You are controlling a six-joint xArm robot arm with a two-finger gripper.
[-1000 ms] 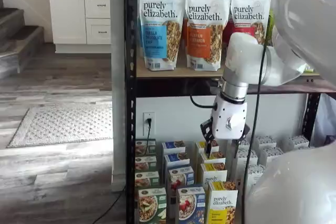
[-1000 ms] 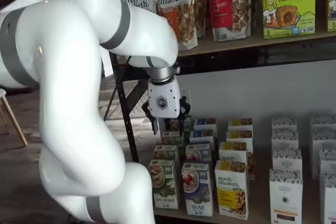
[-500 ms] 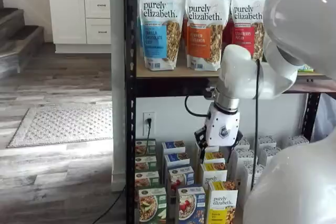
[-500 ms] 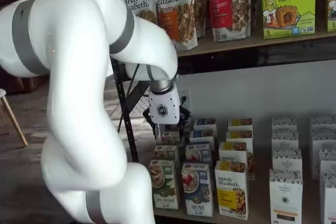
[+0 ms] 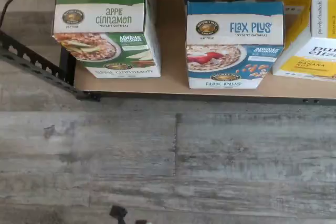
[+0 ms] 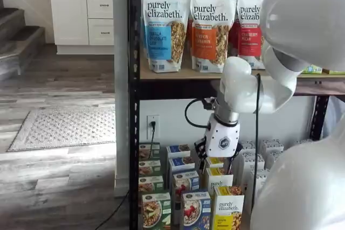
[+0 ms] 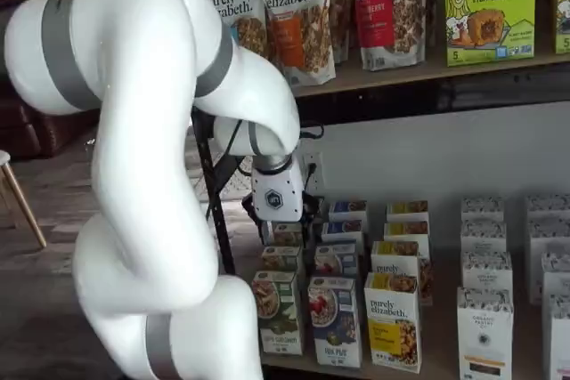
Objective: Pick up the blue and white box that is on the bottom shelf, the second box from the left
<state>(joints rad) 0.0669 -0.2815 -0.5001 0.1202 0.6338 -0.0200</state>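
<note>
The pincer (image 7: pixel 279 222) hangs above and behind the blue and white box (image 7: pixel 334 320) on the bottom shelf (image 5: pixel 173 72); its fingers are wide open.

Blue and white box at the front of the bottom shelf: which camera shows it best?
The wrist view: the blue and white box is near the top of the frame, seen from above, its Flax Plus lettering readable. Both shelf views show it small, front-on, between the green-and-white carton and yellow-and-white carton; one shelf view cuts its lower edge off.
</note>
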